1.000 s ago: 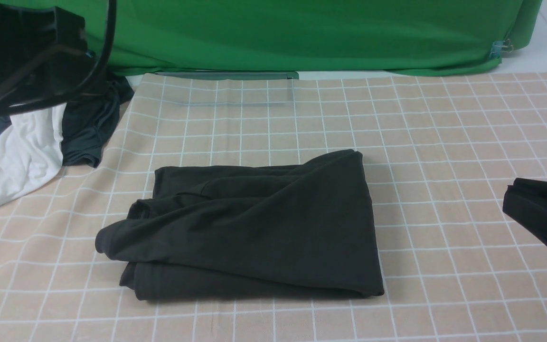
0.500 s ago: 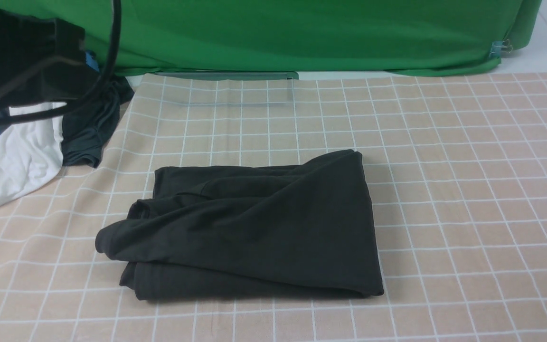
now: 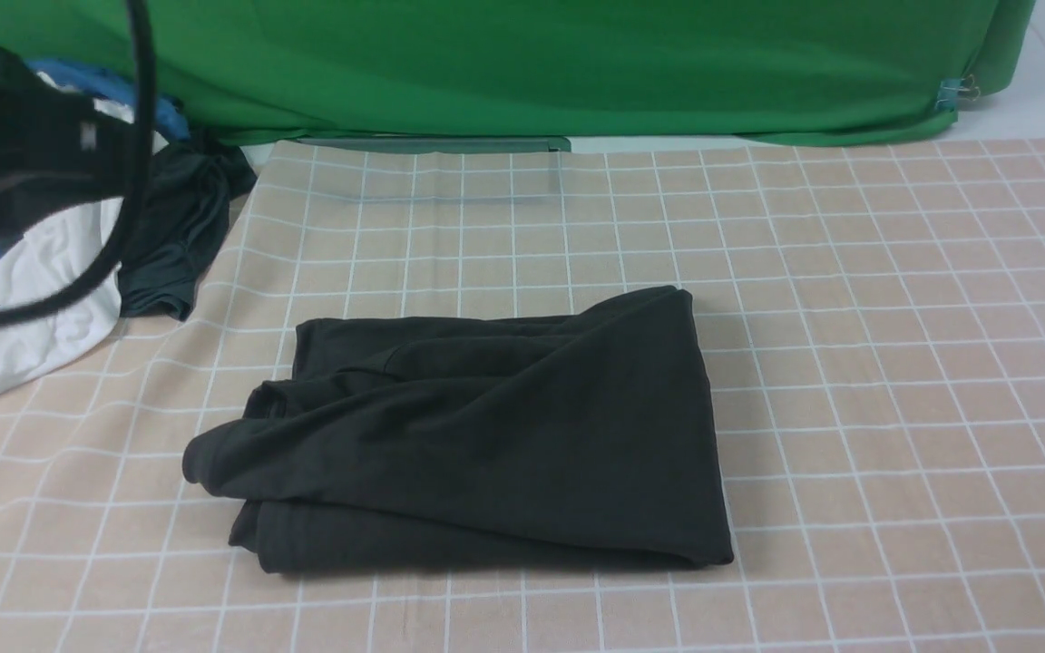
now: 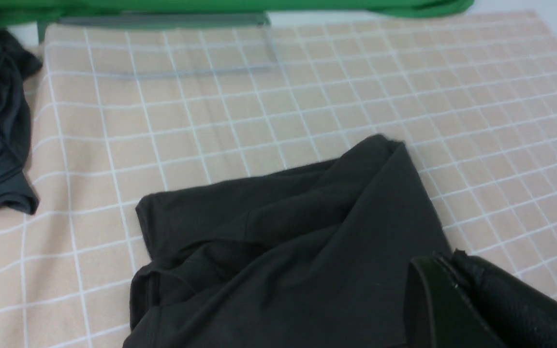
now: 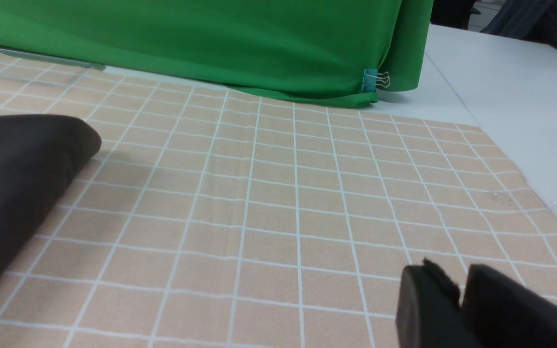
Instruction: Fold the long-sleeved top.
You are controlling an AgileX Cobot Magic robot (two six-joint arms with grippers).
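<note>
top folded, both claws clear

i see the long-sleeved top (image 3: 477, 435) lying folded on the checked cloth (image 3: 849, 317), just beyond the left claw (image 4: 452, 275), whose jaws sit pressed together, empty. the right claw (image 5: 457, 290) is part open on nothing, with the top well off to its side.

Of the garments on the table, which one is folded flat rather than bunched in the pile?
The black long-sleeved top at the table's middle: it lies folded into a rough rectangle, alone. The white shirt and dark grey-teal garment lie crumpled together at the far left.
</note>
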